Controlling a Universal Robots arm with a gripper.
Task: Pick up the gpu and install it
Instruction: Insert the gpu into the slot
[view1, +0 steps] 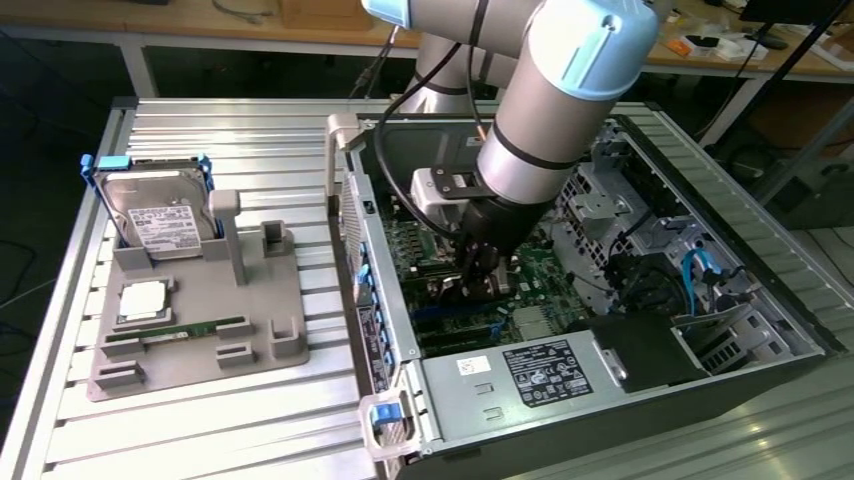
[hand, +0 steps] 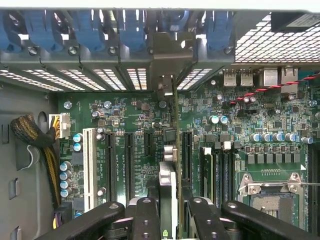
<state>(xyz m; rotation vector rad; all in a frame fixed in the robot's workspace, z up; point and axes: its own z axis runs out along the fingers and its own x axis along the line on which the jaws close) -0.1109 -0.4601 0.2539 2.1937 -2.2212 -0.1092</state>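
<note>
In the wrist view the gpu (hand: 168, 182) shows edge-on, a thin dark card with a silvery edge. It stands upright over the green motherboard (hand: 125, 115). Its grey metal bracket (hand: 167, 55) lies against the rear slot openings of the case. My gripper (hand: 167, 220) is shut on the card, with the black fingers (hand: 145, 215) on either side of it. In the exterior view the gripper (view1: 477, 272) reaches down inside the open computer case (view1: 358, 230), and the gpu (view1: 467, 293) sits low over the board's expansion slots.
Black expansion slots (hand: 129, 165) and a white slot (hand: 90, 165) flank the card; memory slots (hand: 220, 170) and the CPU socket (hand: 272, 195) lie beyond. Blue latches (hand: 90, 30) line the rear. Outside, a grey fixture (view1: 200, 345) holds a hard drive (view1: 158, 215) and memory stick (view1: 194, 328).
</note>
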